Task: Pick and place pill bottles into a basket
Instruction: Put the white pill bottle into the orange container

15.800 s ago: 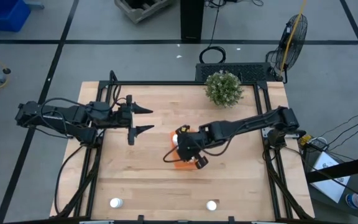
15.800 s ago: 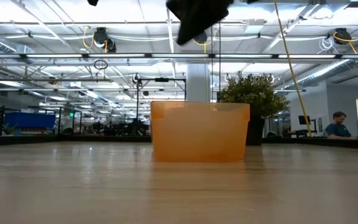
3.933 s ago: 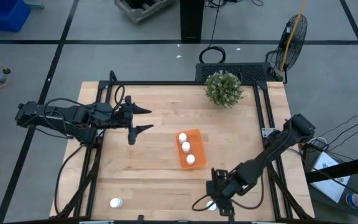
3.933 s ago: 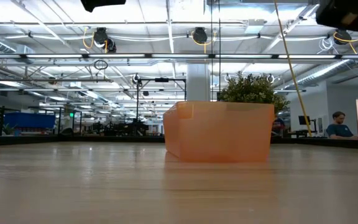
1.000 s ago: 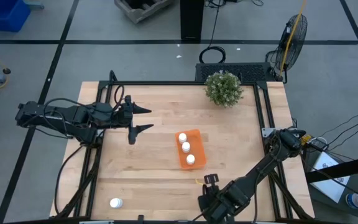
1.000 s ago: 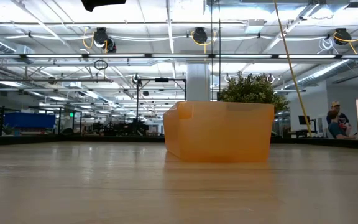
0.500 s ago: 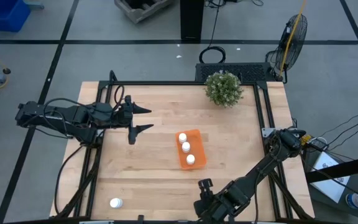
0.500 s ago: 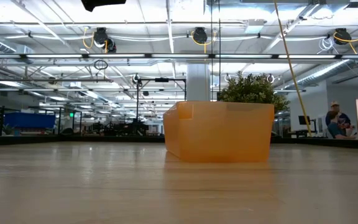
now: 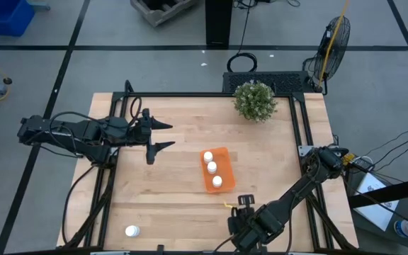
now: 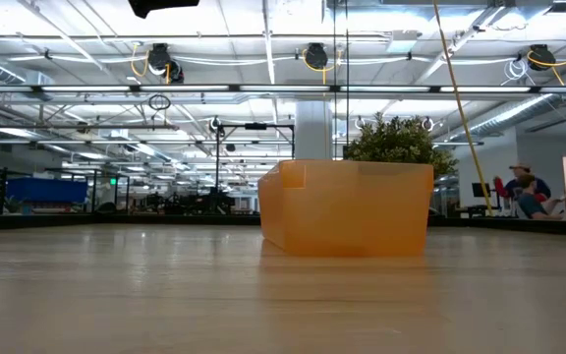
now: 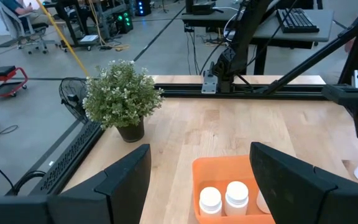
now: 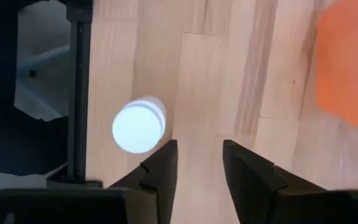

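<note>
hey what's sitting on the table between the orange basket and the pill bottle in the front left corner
Nothing: in the high view, only bare wood lies between the basket and that pill bottle.

the basket (image 9: 215, 169) sits mid-table with three pill bottles (image 9: 212, 167) in a row inside it. the plant (image 9: 254, 100) stands at the far edge, right of centre. another bottle (image 9: 131, 231) stands at the near left corner, and one (image 12: 139, 125) by the near edge.
</note>
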Controlling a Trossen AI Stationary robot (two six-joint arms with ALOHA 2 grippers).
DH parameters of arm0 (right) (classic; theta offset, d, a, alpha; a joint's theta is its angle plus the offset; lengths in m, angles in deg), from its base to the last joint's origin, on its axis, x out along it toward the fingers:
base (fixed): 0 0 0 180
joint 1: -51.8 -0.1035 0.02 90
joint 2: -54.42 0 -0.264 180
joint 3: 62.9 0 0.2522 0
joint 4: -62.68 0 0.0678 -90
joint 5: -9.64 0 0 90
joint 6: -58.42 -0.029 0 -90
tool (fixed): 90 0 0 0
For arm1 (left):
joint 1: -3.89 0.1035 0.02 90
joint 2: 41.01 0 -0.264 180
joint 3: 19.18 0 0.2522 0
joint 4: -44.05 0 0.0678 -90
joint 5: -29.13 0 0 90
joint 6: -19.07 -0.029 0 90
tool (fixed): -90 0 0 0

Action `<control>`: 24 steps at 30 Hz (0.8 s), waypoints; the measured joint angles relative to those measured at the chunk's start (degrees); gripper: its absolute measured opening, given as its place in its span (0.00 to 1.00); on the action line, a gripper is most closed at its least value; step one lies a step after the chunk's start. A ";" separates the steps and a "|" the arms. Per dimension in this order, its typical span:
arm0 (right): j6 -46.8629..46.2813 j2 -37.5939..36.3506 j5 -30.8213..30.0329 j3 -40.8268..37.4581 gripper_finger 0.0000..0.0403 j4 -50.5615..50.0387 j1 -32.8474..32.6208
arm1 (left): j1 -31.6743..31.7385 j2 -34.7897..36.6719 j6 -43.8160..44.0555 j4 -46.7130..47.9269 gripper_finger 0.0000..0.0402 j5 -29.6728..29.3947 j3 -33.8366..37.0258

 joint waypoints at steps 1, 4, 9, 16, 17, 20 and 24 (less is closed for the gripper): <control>0.03 0.00 0.05 -0.01 0.33 -0.19 0.00 | -0.01 0.00 0.00 0.00 0.69 0.00 0.00; -0.25 0.00 0.16 -0.01 0.39 -0.18 0.00 | -0.01 -0.01 0.00 0.00 0.69 0.00 0.00; 0.94 2.74 3.33 0.01 0.52 -0.54 -0.07 | 0.00 -0.01 0.00 0.04 0.69 0.00 0.00; 5.45 7.62 9.24 -0.09 0.64 -3.95 0.16 | -0.01 0.01 0.01 -0.93 0.69 0.00 0.02; 5.05 7.73 9.20 -0.18 0.64 -3.86 0.29 | 0.01 0.01 0.00 -1.07 0.69 -0.01 0.00; 4.04 6.02 8.30 -0.02 0.65 -4.25 0.61 | 0.00 0.01 0.00 -1.07 0.69 -0.02 0.00; 2.37 5.57 7.43 -0.02 0.64 -4.03 0.72 | -0.01 0.01 0.00 -1.07 0.69 -0.02 0.00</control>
